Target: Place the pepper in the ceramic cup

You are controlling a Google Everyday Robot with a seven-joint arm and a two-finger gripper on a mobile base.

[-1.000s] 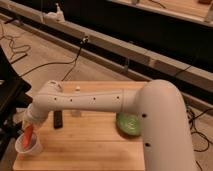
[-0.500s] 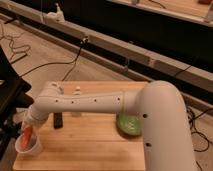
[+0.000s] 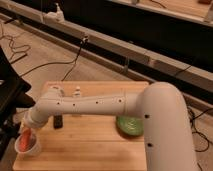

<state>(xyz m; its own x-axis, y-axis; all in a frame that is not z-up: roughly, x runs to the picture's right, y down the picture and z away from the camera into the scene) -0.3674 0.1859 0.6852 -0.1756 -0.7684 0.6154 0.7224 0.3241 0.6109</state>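
The orange-red pepper (image 3: 23, 141) stands tilted inside the small white ceramic cup (image 3: 32, 148), at the front left corner of the wooden table (image 3: 90, 147). Its upper end sticks out above the cup's rim. My gripper (image 3: 28, 131) is at the end of the long white arm (image 3: 90, 106), right above the cup and at the pepper's top end. The gripper's underside is hidden by the wrist.
A wide green bowl (image 3: 128, 126) sits at the table's right, partly behind my arm. A black slab (image 3: 58, 121) lies just below the arm, right of the cup. Small white objects (image 3: 77, 91) stand near the back edge. Cables lie on the floor behind.
The gripper and the pepper have moved a little down and to the left, and the pepper now sits lower in the cup.
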